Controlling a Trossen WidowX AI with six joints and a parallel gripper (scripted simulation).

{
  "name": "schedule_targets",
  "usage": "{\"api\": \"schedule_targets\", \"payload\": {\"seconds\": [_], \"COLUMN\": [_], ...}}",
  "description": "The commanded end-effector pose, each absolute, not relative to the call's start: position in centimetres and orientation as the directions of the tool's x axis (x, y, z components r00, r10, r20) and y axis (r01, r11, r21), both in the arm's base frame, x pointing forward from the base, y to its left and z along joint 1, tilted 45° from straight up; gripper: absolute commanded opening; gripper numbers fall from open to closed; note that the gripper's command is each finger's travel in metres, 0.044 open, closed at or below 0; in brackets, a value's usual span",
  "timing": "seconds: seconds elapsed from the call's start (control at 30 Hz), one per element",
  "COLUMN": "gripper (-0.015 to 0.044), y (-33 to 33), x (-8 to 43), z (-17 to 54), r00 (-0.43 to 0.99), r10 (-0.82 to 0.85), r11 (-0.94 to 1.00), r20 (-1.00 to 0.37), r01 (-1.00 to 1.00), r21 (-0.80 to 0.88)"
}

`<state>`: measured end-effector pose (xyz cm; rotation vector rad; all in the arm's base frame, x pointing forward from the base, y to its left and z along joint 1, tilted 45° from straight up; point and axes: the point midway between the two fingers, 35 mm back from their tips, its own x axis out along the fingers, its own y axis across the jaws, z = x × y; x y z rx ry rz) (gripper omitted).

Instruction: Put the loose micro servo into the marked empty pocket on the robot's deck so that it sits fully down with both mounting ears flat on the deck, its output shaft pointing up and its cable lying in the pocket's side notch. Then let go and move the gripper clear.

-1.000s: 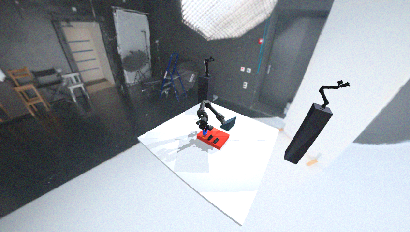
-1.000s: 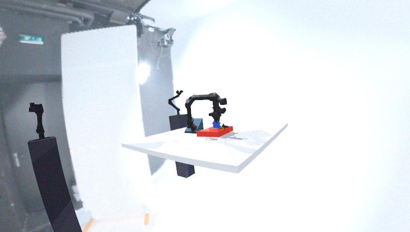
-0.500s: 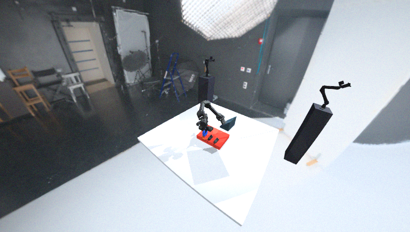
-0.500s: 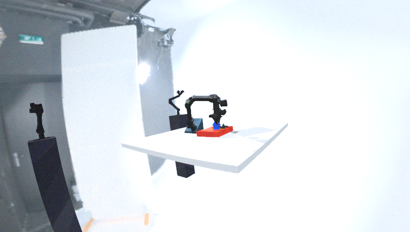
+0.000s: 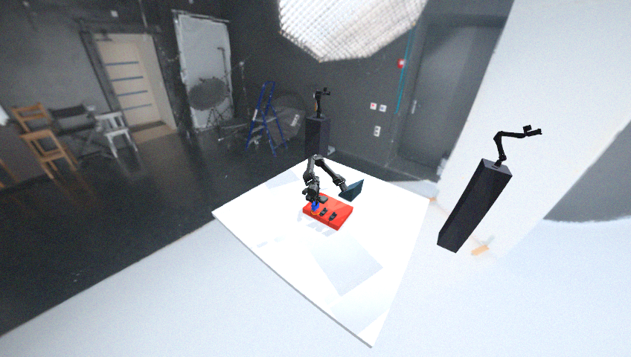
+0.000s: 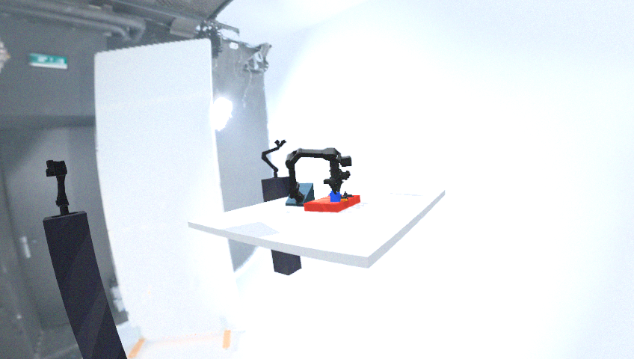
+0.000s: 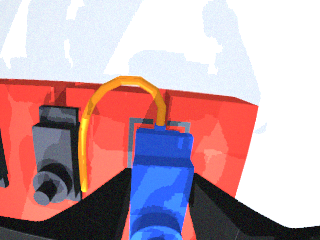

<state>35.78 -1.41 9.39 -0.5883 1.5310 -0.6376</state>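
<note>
The blue plastic micro servo [image 7: 160, 187] is clamped between the black jaws, shaft end toward the wrist camera, its lower end at the grey-outlined pocket [image 7: 134, 135] in the red rectangular deck [image 7: 220, 140]. It appears only partly entered, not seated; ear contact cannot be confirmed. One orange cable [image 7: 100, 110] loops up from the servo body and down to the left, evidently not yet in the side notch. The grip keeps the body upright for insertion. In the wrist view one dark grey fitted servo [image 7: 54, 154] sits beside the pocket. The deck rests on the white worktop [image 5: 354, 265].
</note>
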Motion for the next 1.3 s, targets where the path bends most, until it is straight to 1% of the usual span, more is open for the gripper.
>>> {"api": "schedule_targets", "payload": {"seconds": [0.0, 1.27], "gripper": [0.0000, 0.0000], "y": [-1.7, -4.3], "x": [35.7, 35.5], "z": [9.1, 6.6], "r00": [-0.051, -0.051], "r10": [-0.703, -0.704], "r11": [0.710, 0.709], "r20": [-0.709, -0.708], "r01": [0.005, 0.005], "r21": [-0.704, -0.706]}}
